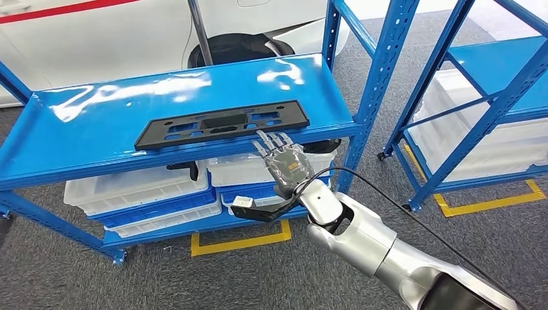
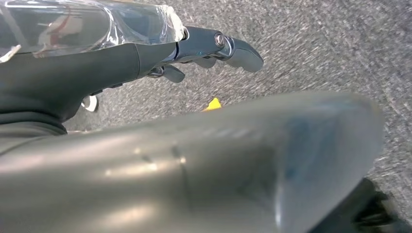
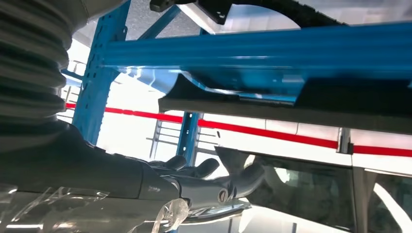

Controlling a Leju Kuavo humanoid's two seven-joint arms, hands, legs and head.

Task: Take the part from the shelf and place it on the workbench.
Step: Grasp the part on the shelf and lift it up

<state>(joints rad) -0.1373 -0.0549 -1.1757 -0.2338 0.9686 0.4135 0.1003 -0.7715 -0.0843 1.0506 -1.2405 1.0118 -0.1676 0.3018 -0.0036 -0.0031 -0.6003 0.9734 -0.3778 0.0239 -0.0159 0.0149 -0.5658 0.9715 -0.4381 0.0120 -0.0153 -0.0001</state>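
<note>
silver right arm (image 1: 362, 239) with rounded segments, a black cable (image 1: 388, 194) looping along it, grey right hand (image 1: 287, 163) with dark fingers; ribbed grey wrist cover (image 3: 29, 63), clear plastic wrap (image 3: 97, 208).

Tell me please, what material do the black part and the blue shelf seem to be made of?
The black part looks like matte moulded plastic: dull surface, neat cut-out openings. The blue shelf looks like painted or coated sheet metal: glossy, with bright reflections, carried by perforated uprights. Neither is certain from looks alone.

Right arm outstretched, right hand (image 1: 284, 161) open-fingered, empty; left hand (image 2: 204, 48) low, fingers loosely extended.
</note>
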